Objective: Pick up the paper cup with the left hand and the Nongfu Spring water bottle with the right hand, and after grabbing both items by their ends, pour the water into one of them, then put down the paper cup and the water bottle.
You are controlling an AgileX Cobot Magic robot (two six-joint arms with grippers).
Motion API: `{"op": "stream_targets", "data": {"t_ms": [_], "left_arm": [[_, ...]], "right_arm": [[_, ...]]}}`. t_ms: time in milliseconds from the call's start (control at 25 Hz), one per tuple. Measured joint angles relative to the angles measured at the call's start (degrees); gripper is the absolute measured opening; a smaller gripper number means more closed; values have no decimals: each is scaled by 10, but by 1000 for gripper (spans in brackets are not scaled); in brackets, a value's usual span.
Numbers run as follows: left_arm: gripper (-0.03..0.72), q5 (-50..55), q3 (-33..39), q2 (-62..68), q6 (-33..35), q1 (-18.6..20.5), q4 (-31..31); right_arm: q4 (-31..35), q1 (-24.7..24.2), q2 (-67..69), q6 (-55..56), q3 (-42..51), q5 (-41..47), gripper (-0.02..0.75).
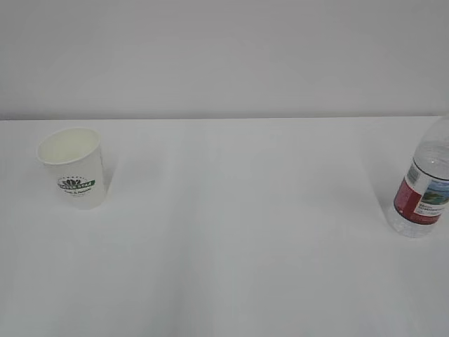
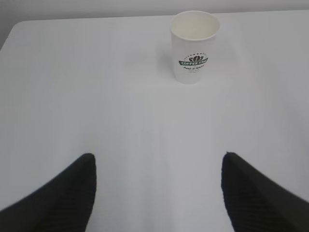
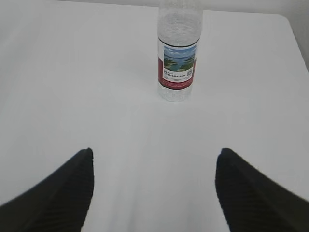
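The paper cup (image 1: 72, 167) stands upright at the table's left, white with a dark green logo, its inside cream. In the left wrist view the cup (image 2: 194, 47) is far ahead and a bit right of my left gripper (image 2: 158, 157), which is open with only bare table between its black fingers. The Nongfu Spring water bottle (image 1: 423, 184) stands upright at the right edge of the exterior view, its top cut off. The right wrist view shows the bottle (image 3: 177, 58) well ahead of my open right gripper (image 3: 153, 152). Neither arm shows in the exterior view. No water stream is visible.
The white table (image 1: 238, 232) stretches between cup and bottle. Its far edge meets a plain grey wall (image 1: 224, 56). The table's left corner (image 2: 14, 29) shows in the left wrist view and its right corner (image 3: 289, 24) in the right wrist view.
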Motion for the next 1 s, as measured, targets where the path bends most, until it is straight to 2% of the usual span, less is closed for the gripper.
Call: {"op": "stream_targets", "data": {"t_ms": [800,1000], "left_arm": [[582,0,-1,2,0,0,-7],[580,-1,-23,47,0,0,-13]], "right_arm": [[4,0,0,-22,-17,-23,589],[4,0,0,-23,-17,-34,589]]}}
